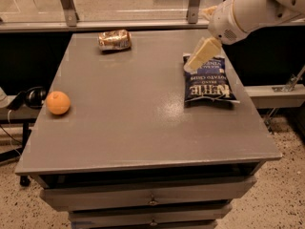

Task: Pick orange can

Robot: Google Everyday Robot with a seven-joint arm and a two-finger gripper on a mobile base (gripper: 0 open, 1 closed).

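Grey tabletop fills the near part of the view: the table stands bare along its front edge, with drawers below. Farther in, at the left edge, sits the round orange fruit, which is not the thing wanted. On the right, at about mid-depth, the dark blue chip bag lies flat.

Over the bag's far left corner hangs the gripper, cream-coloured and slanting down toward the left. It is carried by the white arm, which reaches in from the upper right. It appears to be above the bag rather than resting on it. Nothing shows in its hold, and whether it is parted or closed I cannot tell from this angle.

Farthest back, near the table's rear edge and left of centre, the orange can lies on its side, dented, with nothing touching it and well apart from the gripper.

By my reading the task is barely begun: no contact and no grasp has been made. Left to do is crossing leftward and back to the can, coming down over it, closing on it and lifting it clear
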